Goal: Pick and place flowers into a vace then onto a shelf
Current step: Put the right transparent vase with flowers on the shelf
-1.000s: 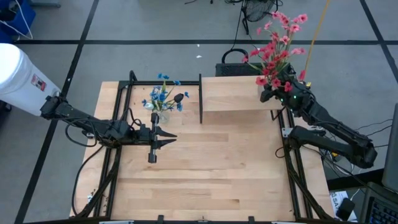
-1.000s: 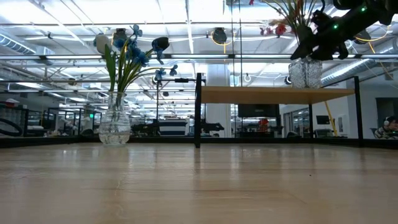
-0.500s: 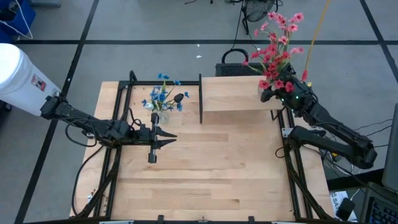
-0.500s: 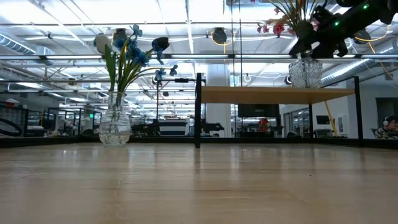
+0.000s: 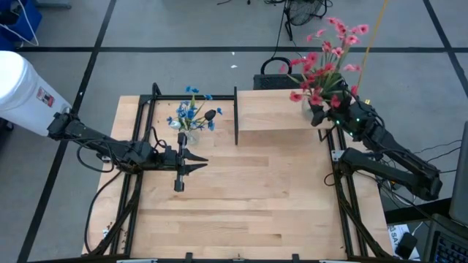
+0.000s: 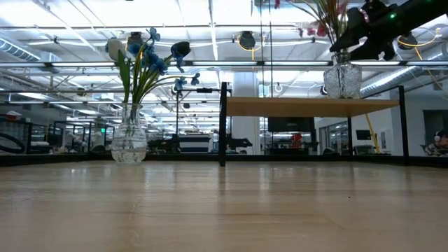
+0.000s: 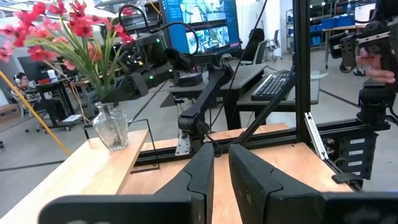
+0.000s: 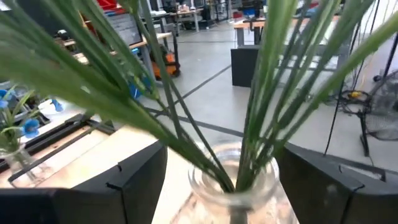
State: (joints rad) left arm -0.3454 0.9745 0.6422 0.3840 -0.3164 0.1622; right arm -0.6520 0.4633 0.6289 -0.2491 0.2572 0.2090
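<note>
A glass vase (image 8: 233, 177) of red-pink flowers (image 5: 325, 55) stands on its base at the right end of the raised shelf (image 5: 274, 109). It also shows in the low view as the vase (image 6: 342, 75). My right gripper (image 8: 233, 193) is open, with one finger on each side of the vase's neck and a gap to the left finger only. A second vase (image 6: 129, 140) with blue flowers (image 5: 191, 113) stands on the table left of the shelf's dark panel (image 5: 235, 115). My left gripper (image 5: 201, 162) is nearly shut and hovers level over the table's left half, holding nothing.
Black rails (image 5: 139, 168) run along the table's left and right sides. Bare wooden tabletop (image 5: 256, 197) stretches in front of the shelf toward the near edge. The red blossoms reach well above and beyond the shelf's far right corner.
My right gripper has opened wider and risen a little, still at the neck of the vase on the shelf. The red-pink blossoms have swung toward the right. The vase stays standing on the shelf.
</note>
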